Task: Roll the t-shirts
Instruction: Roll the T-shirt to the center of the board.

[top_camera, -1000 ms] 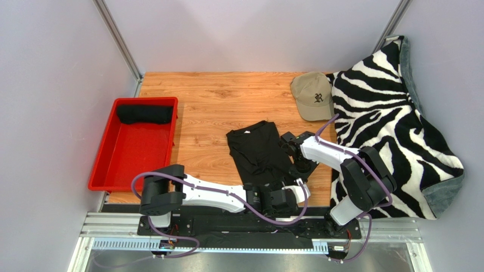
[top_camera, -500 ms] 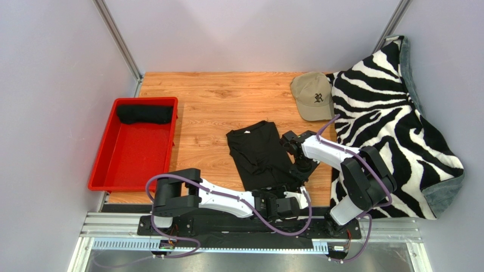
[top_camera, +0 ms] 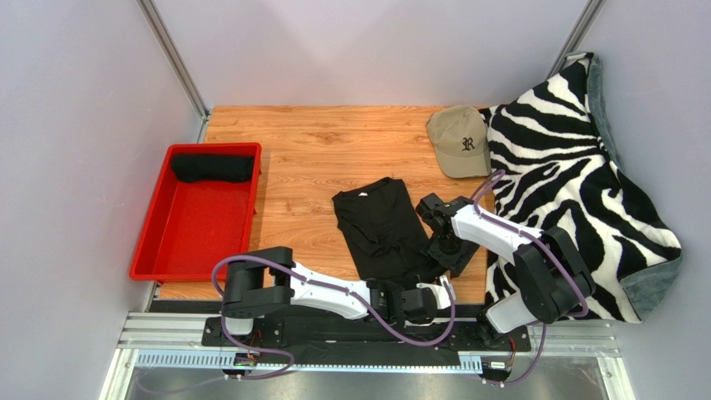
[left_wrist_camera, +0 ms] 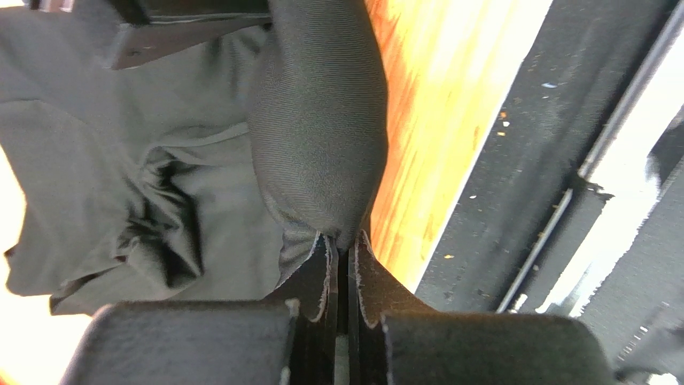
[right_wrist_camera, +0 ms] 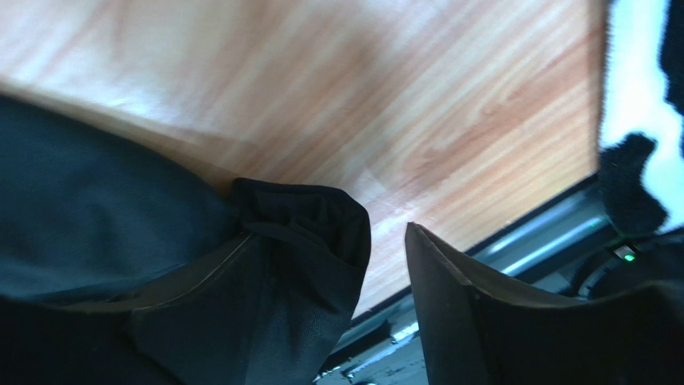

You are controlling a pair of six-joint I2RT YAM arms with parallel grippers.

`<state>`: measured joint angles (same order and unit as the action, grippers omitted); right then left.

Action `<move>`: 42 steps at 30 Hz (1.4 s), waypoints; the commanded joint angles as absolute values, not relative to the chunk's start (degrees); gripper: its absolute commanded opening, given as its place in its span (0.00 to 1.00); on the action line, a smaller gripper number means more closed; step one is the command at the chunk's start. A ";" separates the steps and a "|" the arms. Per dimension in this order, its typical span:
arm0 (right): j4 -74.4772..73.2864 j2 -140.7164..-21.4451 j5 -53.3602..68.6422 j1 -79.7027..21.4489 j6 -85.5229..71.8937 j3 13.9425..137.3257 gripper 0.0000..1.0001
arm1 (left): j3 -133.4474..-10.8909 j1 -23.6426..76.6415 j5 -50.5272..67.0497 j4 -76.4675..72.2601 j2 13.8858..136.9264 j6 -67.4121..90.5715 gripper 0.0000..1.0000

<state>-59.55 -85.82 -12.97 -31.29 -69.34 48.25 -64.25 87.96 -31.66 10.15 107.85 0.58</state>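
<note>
A black t-shirt (top_camera: 380,229) lies folded into a rough rectangle in the middle of the wooden table. Its near end reaches the table's front edge. There my left gripper (top_camera: 419,285) is shut on a bunched fold of the shirt (left_wrist_camera: 317,136), pinched between the tips (left_wrist_camera: 344,242). My right gripper (top_camera: 451,254) stands open at the shirt's right edge. In the right wrist view a fold of the cloth (right_wrist_camera: 301,216) rests against its left finger, and the right finger (right_wrist_camera: 474,313) is bare. A second t-shirt (top_camera: 211,168), rolled up, lies at the far end of the red tray (top_camera: 150,237).
A tan cap (top_camera: 459,142) sits at the back right. Next to it the zebra-striped blanket (top_camera: 567,167) covers the table's right side, close to my right arm. The black mounting rail (left_wrist_camera: 514,200) runs right along the table's front edge.
My left gripper has come down a little and closed on the shirt's near end. My right gripper has opened and let go of the cloth.
</note>
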 commanded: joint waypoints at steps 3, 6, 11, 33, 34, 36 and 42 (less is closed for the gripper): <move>-54.58 -79.64 -15.90 -31.03 -68.20 48.87 0.71 | -62.49 84.73 -21.89 8.09 103.10 5.09 0.00; -55.80 -74.81 -19.24 -30.85 -68.99 49.39 0.73 | -61.88 82.89 -18.03 7.74 101.78 6.23 0.00; -55.64 -62.09 -26.62 -30.67 -71.81 47.99 1.00 | -60.73 79.81 -10.56 7.47 100.28 7.73 0.00; -51.24 -49.66 -16.61 -33.22 -72.15 36.48 0.84 | -58.71 57.05 37.68 -1.30 105.47 29.61 0.00; -50.63 -49.83 -16.44 -33.66 -72.77 36.04 0.83 | -58.62 56.61 38.75 -1.67 106.16 31.19 0.00; -49.23 -49.83 -16.18 -34.36 -73.56 34.99 0.79 | -58.80 55.20 41.99 -2.72 106.96 32.43 0.00; -45.00 -52.11 -17.39 -36.91 -76.64 33.13 0.74 | -62.31 54.14 47.54 -0.71 111.53 34.80 0.00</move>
<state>-49.58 -50.76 -15.90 -35.40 -73.14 33.32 -59.48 54.15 40.18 -0.60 109.03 31.90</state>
